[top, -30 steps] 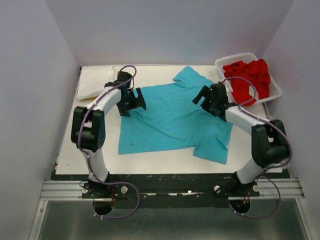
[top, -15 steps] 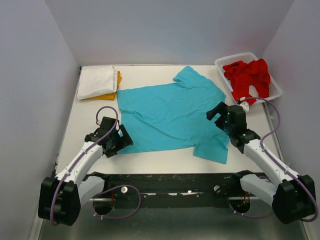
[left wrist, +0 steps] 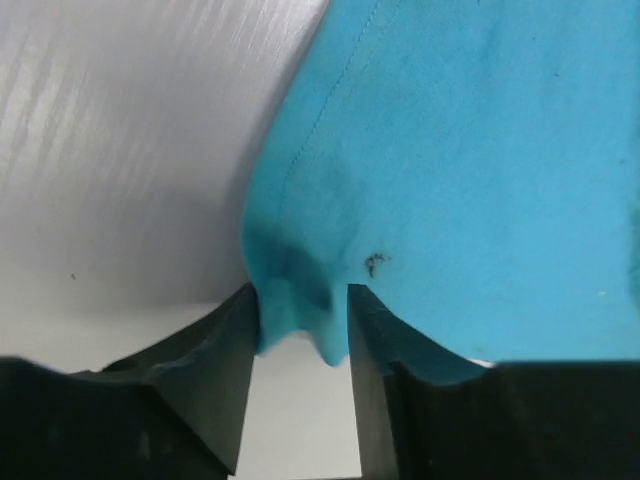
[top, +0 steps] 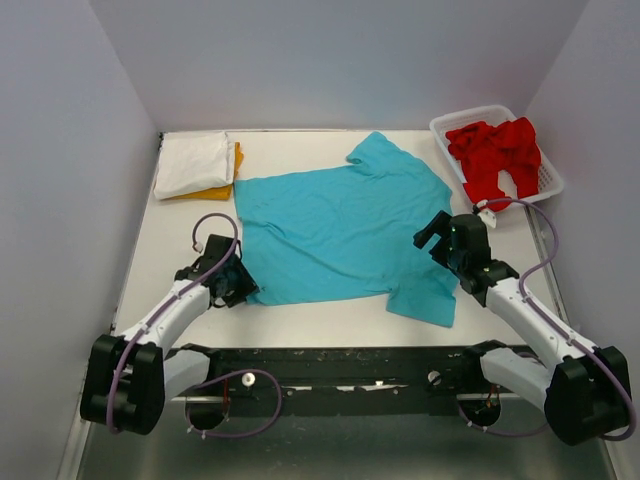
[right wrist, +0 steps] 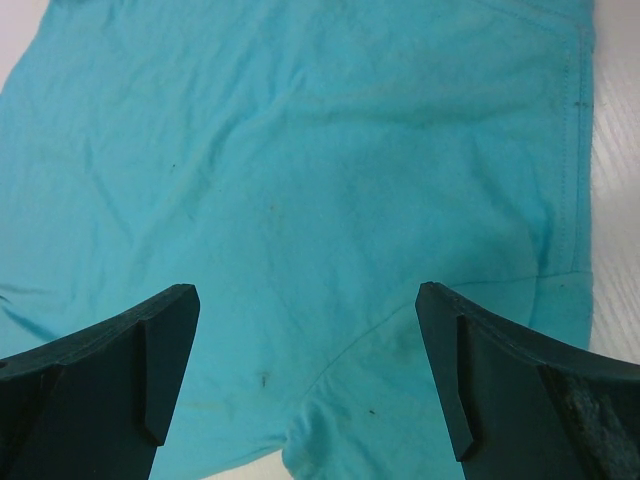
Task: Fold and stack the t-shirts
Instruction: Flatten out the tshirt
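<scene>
The turquoise t-shirt [top: 340,230] lies spread flat in the middle of the white table [top: 300,325]. My left gripper [top: 238,283] sits low at its near left corner. In the left wrist view the left gripper [left wrist: 303,320] is closing on the bunched corner of the turquoise t-shirt [left wrist: 450,150]. My right gripper [top: 430,232] hovers open over the shirt's right side; in the right wrist view the right gripper [right wrist: 305,370] holds nothing, with the turquoise t-shirt [right wrist: 300,150] below it. A folded white t-shirt [top: 192,163] rests on an orange one [top: 237,160] at the back left. Red t-shirts [top: 495,150] fill the basket.
The white slatted basket [top: 548,185] stands at the back right corner of the table. Grey walls close in the left, back and right sides. A black rail [top: 330,365] runs along the table's near edge by the arm bases.
Both arms pulled back, the left one to the shirt's near side, the right one only a little. The left gripper then came down on the near left corner and is closing on it. The right gripper stayed open.
</scene>
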Robot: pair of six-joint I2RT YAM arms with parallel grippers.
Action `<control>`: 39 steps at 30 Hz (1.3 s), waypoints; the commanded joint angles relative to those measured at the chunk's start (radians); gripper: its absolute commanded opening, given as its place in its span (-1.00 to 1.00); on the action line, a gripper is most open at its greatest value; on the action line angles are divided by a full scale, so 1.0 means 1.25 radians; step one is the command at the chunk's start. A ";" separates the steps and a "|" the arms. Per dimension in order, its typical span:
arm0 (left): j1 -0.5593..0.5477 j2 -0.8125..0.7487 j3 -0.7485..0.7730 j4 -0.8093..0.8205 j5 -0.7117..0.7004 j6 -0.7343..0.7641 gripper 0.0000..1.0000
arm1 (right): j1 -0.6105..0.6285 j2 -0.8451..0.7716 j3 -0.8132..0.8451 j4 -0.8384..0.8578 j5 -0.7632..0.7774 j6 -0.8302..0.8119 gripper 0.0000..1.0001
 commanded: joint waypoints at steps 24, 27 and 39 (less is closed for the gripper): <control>0.004 -0.124 -0.002 -0.134 -0.068 0.000 -1.00 | 0.013 -0.023 0.074 -0.521 -0.027 0.115 0.82; 0.004 -0.136 -0.005 -0.135 -0.058 0.001 -1.00 | 0.022 -0.035 0.046 -0.542 -0.072 0.152 0.73; 0.004 -0.121 -0.023 -0.074 -0.026 0.020 -1.00 | 0.053 0.050 -0.095 -0.403 -0.096 0.197 0.39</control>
